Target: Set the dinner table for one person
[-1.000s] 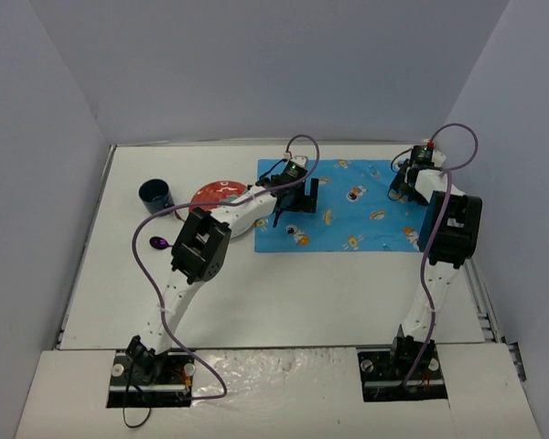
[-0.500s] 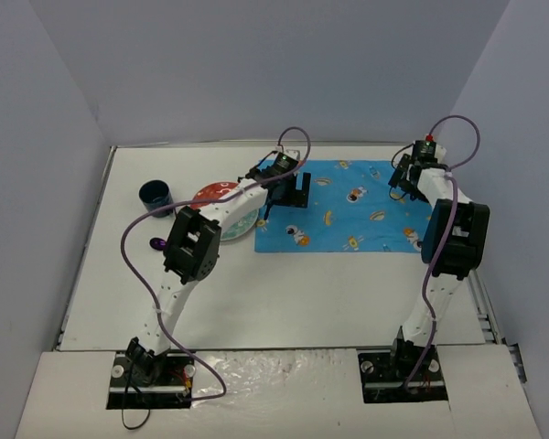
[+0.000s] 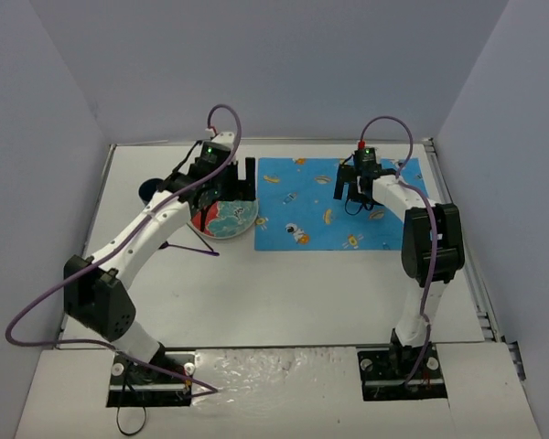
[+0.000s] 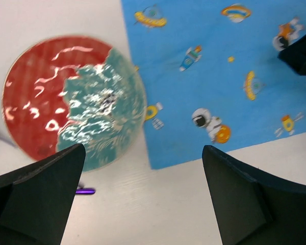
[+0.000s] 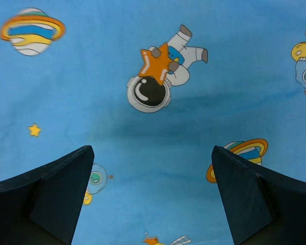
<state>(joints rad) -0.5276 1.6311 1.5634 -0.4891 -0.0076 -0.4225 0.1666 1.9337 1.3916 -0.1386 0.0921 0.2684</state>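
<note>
Dinner table (image 3: 302, 293), white and broad, spreads out from both arm bases. A blue cartoon mat (image 3: 311, 187) lies just right of centre, with a red-and-teal plate (image 3: 229, 219) at its left edge. The left gripper (image 4: 144, 148) hangs over the plate's rim and the right gripper (image 5: 153, 148) over the mat, both spread wide and empty.

Two arms, matched pair.

Left arm (image 3: 142, 236): we record white tubular links, boxy black joint housings, and a green lamp at the wrist, upper left of centre.

Right arm (image 3: 395, 192): same white links and black housings, with a green lamp and a small red dot at the wrist, upper right.

Purple cable (image 3: 385, 118): one thin lead per arm, looping free of the links.

Bases (image 3: 146, 370): black plates with pale round screw heads, along the bottom of the frame.

Left pincer (image 4: 143, 149) and right pincer (image 5: 152, 148): matte black, wedge-shaped fingers (image 5: 56, 194).
</note>
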